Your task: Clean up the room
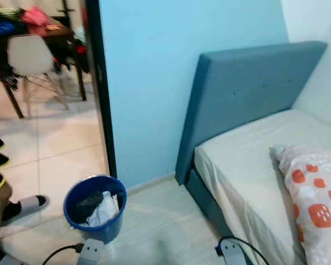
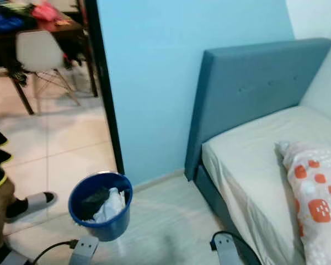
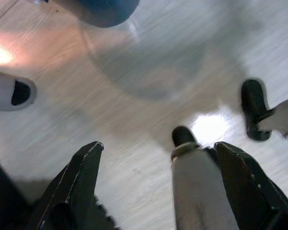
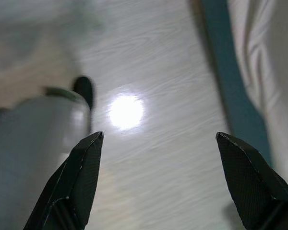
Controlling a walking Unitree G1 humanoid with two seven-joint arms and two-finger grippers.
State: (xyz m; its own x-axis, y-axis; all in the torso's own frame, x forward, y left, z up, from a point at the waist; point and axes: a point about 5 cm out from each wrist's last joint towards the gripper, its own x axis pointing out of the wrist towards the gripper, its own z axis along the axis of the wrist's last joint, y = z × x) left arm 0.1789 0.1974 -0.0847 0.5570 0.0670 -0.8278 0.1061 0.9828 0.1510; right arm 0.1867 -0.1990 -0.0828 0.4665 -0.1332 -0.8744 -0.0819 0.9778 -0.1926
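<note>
A blue bucket stands on the pale floor by the doorway, holding a dark cloth and a white cloth. Both silver arms hang low in front of me; the left forearm is just below the bucket and the right forearm is beside the bed. In the left wrist view my left gripper is open over bare floor, with the bucket's base beyond it. My right gripper is open above the floor next to the bed's blue frame. Neither holds anything.
A bed with a blue headboard, a white mattress and an orange-patterned pillow takes up the right side. A person's leg and slipper are at the left. Through the doorway stand a dark table and a white chair.
</note>
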